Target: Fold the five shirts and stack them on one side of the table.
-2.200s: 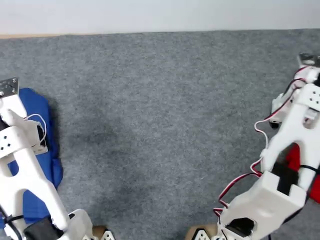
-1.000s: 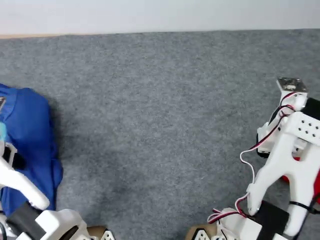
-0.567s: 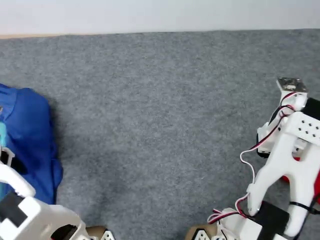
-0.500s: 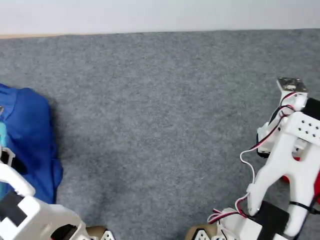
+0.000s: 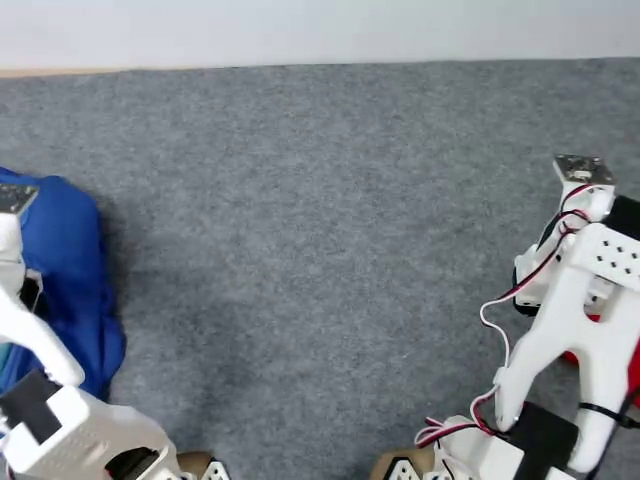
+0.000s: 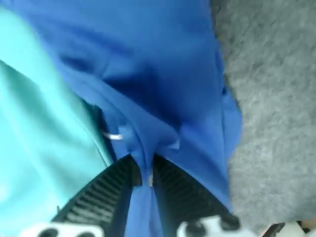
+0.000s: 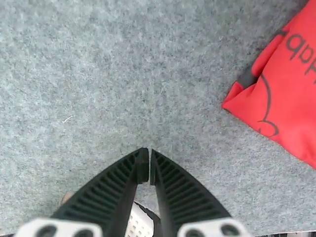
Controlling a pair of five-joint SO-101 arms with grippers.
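Observation:
A blue shirt (image 5: 70, 270) lies bunched at the table's left edge. In the left wrist view a fold of the blue shirt (image 6: 163, 84) is pinched between the black fingers of my left gripper (image 6: 143, 174), with a teal shirt (image 6: 39, 143) beside it. The left arm (image 5: 40, 400) stands over the blue shirt. My right gripper (image 7: 146, 157) is shut on nothing, just above the bare grey mat. A red shirt (image 7: 281, 94) with dark print lies close beside it. In the high view the red shirt (image 5: 632, 378) peeks out from under the right arm (image 5: 580, 300).
The grey mat (image 5: 330, 230) covers the whole table. Its far edge meets a pale wall (image 5: 320, 30). Both arm bases stand at the near edge.
The left arm's wrist has shifted farther over the blue shirt in the last half second. The right arm has stayed still for the last second, after earlier drawing in from the far right.

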